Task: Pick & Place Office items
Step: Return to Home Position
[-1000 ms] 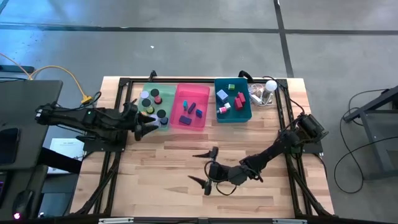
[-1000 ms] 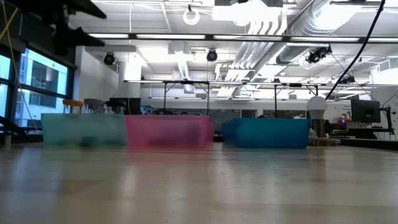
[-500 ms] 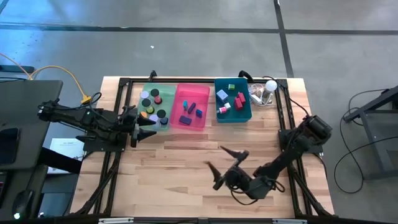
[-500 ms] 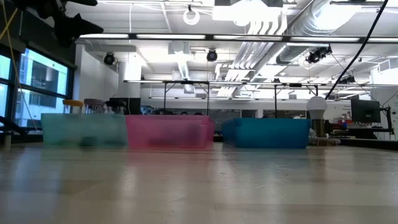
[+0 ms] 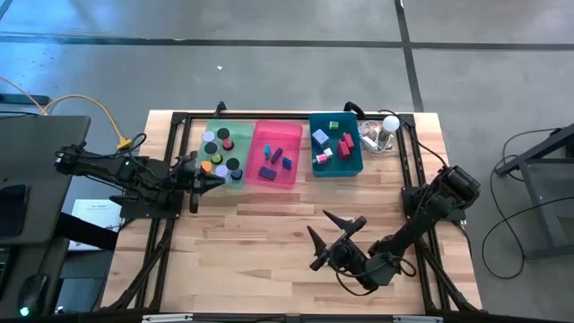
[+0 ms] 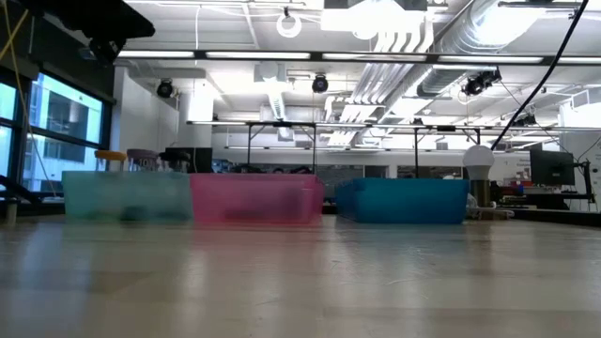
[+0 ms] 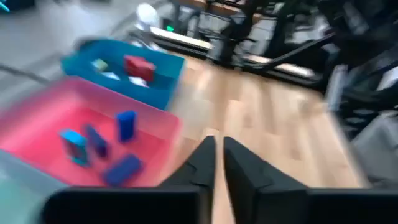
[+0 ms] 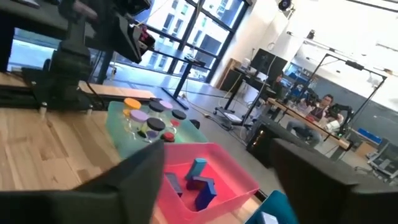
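Jaws, left: pressed almost together with only a thin slit between them, holding nothing.
Jaws, right: spread wide, with nothing between them.
Left gripper (image 5: 213, 177): well above the level of the green bin's near edge, pointing along the row of bins; it does not touch the bin.
Right gripper (image 5: 334, 229): over bare wood on the near side of the table (image 5: 251, 260), well apart from the bins and aimed toward them.
Sorted pieces: the office items (image 5: 228, 144) all lie inside the three bins.
Green bin: clear jars with black, orange and lavender lids.
Pink bin (image 5: 289, 135): between the other two, holding blue and purple blocks (image 5: 267, 172).
Teal bin (image 5: 354, 161): holds red, green, pale blue and pink blocks (image 5: 345, 142).
Far right corner: a white ball-topped clear gadget (image 5: 386, 127) stands just beside the teal bin.
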{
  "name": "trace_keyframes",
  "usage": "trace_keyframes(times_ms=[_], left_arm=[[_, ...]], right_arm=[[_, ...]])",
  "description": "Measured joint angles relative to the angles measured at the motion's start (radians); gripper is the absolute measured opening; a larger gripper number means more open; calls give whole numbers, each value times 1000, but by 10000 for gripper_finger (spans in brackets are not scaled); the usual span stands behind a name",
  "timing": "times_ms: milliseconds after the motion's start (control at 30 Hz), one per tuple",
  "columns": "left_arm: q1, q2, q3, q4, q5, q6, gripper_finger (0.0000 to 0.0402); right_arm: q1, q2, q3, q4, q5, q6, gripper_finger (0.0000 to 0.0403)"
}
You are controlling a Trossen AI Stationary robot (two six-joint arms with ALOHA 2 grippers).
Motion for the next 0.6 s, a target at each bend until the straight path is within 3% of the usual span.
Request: trace_keyframes(times_ms=[167, 233, 267, 500, 600], left_arm=[[-1, -10, 0, -7, -179, 197, 2], [-1, -22, 0, -5, -214, 270, 1], [-1, -30, 0, -4, -225, 303, 1], [0, -132, 0, 31, -256, 471, 0], [20, -196, 0, 58, -314, 470, 0]], right_arm=[[-8, -46, 0, 8, -4, -45, 124], [-13, -73, 0, -22, -5, -56, 44], [-18, -85, 0, -42, -9, -65, 24], [-32, -252, -7, -299, -148, -65, 2], [-56, -399, -38, -526, -242, 110, 1]])
